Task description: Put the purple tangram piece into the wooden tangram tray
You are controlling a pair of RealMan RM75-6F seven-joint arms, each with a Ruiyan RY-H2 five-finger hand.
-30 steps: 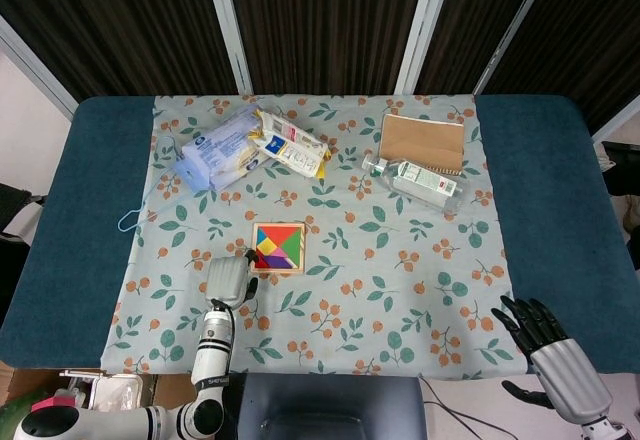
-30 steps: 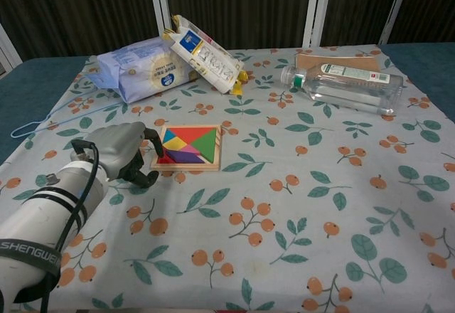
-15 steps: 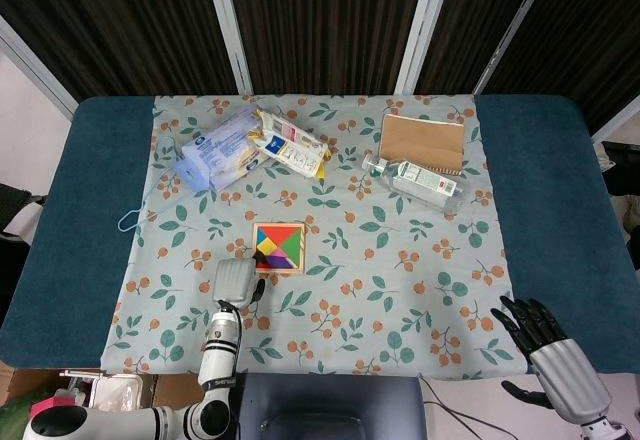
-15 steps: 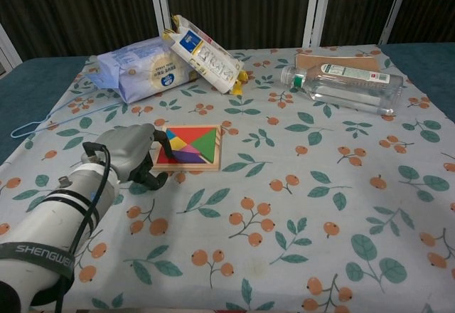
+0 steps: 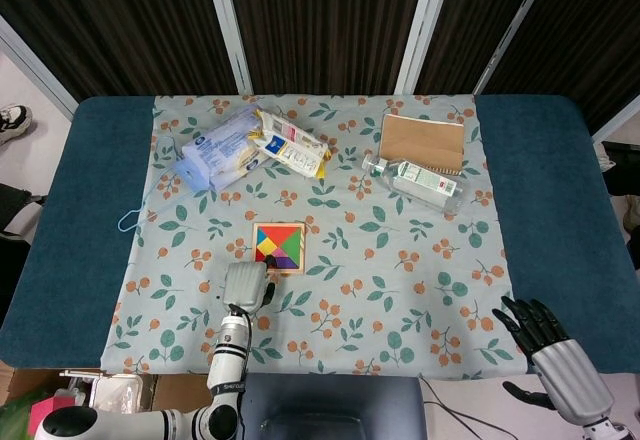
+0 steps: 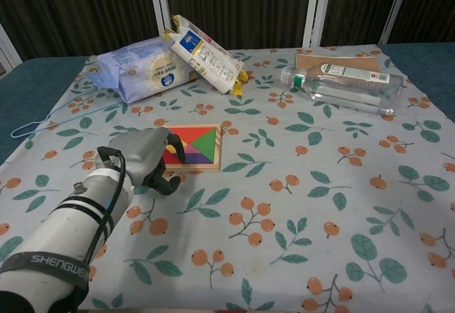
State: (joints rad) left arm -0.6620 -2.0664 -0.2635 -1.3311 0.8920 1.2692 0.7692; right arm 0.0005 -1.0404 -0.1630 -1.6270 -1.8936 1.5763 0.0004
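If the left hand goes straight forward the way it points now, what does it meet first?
Most likely the wooden tangram tray: the left hand sits just before its near left corner, fingers curled toward it. Exact depth is unclear.

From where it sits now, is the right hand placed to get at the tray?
Probably not. The right hand sits open at the table's near right corner, far from the tray, and the left hand is right beside the tray's near left corner, far better placed.

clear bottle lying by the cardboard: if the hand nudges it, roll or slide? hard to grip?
The clear bottle lies on its side next to the cardboard, so a sideways nudge could roll it, though its body looks somewhat flat-sided, which may limit that. It looks full of clear liquid, so probably heavy for its size. The smooth plastic may be slippery.
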